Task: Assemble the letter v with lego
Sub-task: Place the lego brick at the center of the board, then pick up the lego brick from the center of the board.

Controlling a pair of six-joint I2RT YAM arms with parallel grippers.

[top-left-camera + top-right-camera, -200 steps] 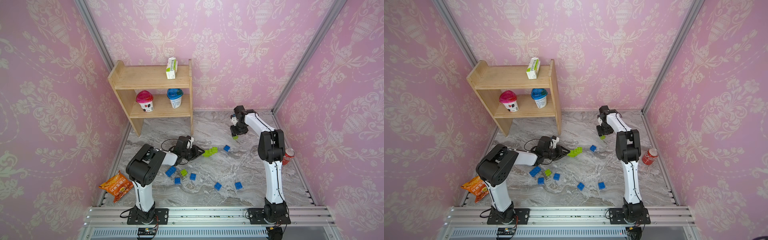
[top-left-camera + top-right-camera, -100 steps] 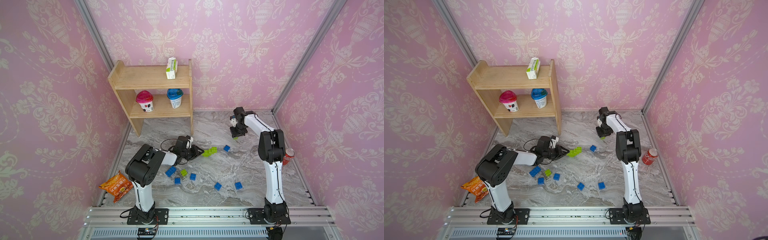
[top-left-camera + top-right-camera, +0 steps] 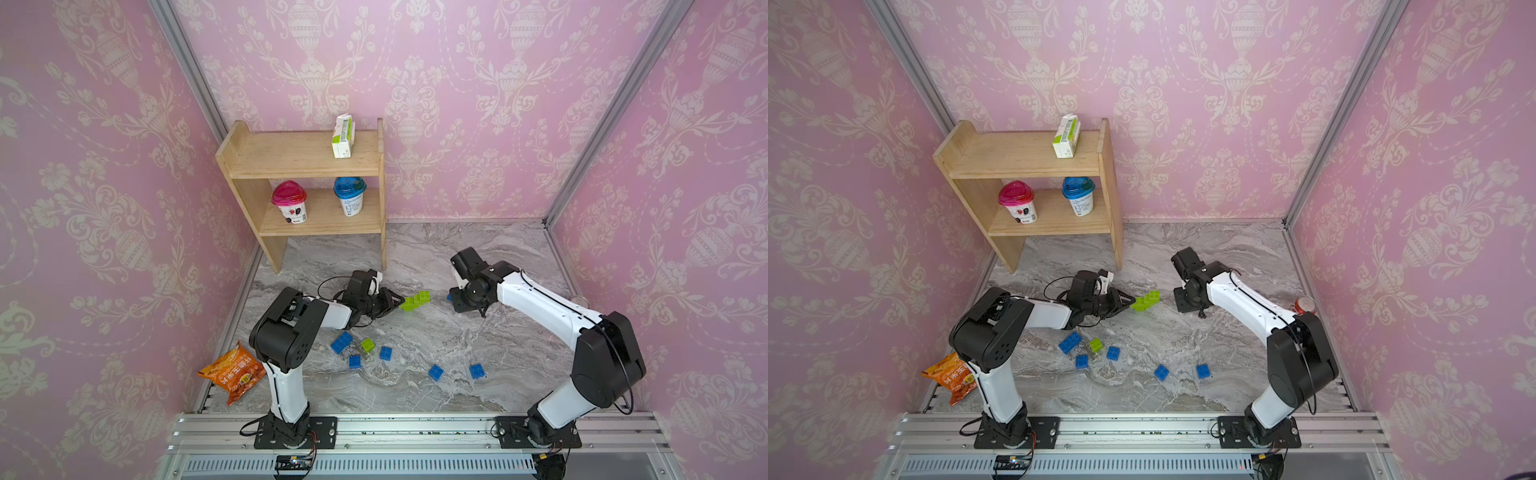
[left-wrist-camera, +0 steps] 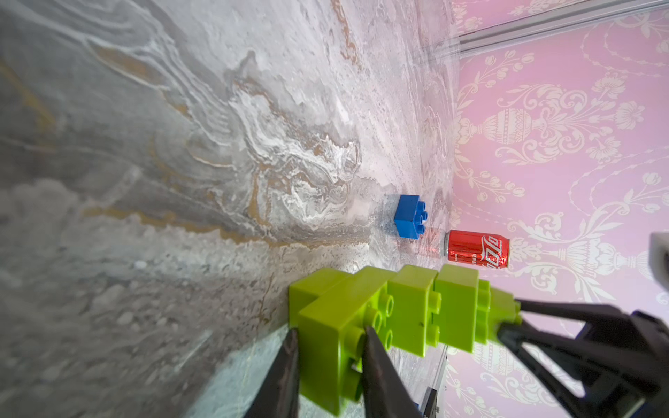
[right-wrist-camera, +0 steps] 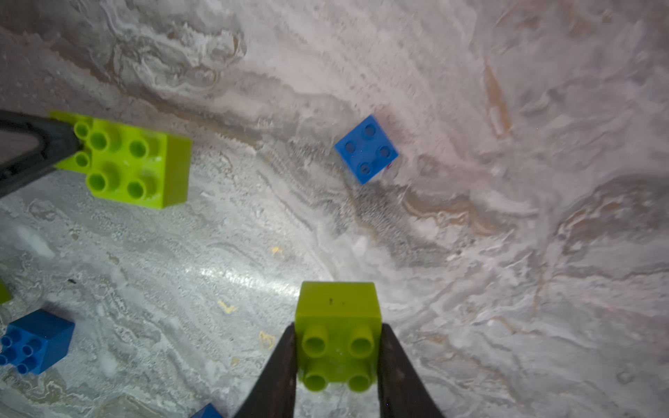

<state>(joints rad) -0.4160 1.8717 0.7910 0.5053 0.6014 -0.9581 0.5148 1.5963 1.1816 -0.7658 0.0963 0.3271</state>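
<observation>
Firmly, left claw point(image 4: 330, 334) grips a stepped lime brick chain point(image 4: 409, 311); right claw point(image 5: 337, 329) clamps a square studded brick point(image 5: 338, 307).

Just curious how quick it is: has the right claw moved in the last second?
Yes: the right gripper came away from the back wall toward the blue brick.

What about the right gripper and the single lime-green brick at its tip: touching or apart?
Touching. The right wrist view shows the right gripper with both fingers pressed against opposite sides of the lime-green brick, no gap.
</observation>
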